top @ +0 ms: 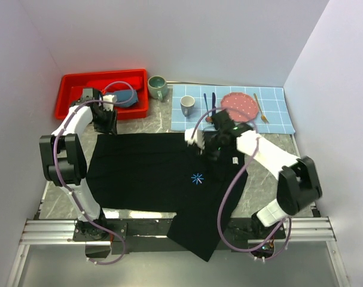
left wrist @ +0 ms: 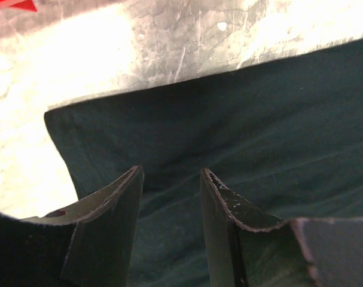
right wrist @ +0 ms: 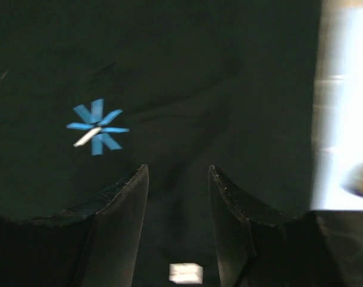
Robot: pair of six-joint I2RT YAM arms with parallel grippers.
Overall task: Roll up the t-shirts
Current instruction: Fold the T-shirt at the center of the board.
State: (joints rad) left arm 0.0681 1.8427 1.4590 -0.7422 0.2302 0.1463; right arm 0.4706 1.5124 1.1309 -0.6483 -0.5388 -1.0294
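The large black t-shirt (top: 151,170) lies spread flat on the table, its light-blue starburst print (top: 198,178) facing up. One part hangs over the near edge. My left gripper (top: 107,124) is open and empty just above the shirt's far-left corner (left wrist: 67,128). My right gripper (top: 206,145) is open and empty over the shirt's far edge, right of the middle. In the right wrist view the gripper (right wrist: 176,170) hovers over the black cloth with the starburst (right wrist: 97,127) to its left. A teal-blue cloth bundle (top: 124,97) lies in the red bin.
A red bin (top: 73,89) stands at the back left. A green mug (top: 156,86) and a grey mug (top: 187,106) stand behind the shirt. A light-blue checked placemat (top: 277,116) holds a pink plate (top: 238,106) and cutlery at the back right.
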